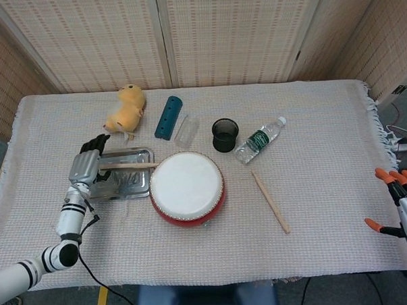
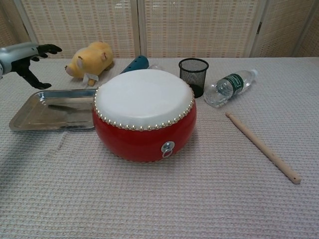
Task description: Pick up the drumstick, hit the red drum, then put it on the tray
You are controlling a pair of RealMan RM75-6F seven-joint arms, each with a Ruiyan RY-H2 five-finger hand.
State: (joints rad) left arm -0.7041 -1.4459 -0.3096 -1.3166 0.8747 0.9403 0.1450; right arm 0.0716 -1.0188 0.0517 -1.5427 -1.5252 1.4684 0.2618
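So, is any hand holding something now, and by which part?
Nothing is held. The left hand is open above the tray's edge, the drumstick lies on the tray, and the right hand is empty.

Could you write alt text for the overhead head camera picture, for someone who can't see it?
A robot's left hand, holding nothing, hovers at the left edge of a metal tray where a drumstick lies, beside a red drum on a cloth-covered table. A second drumstick lies right of the drum; the right hand waits at the table's far right edge.
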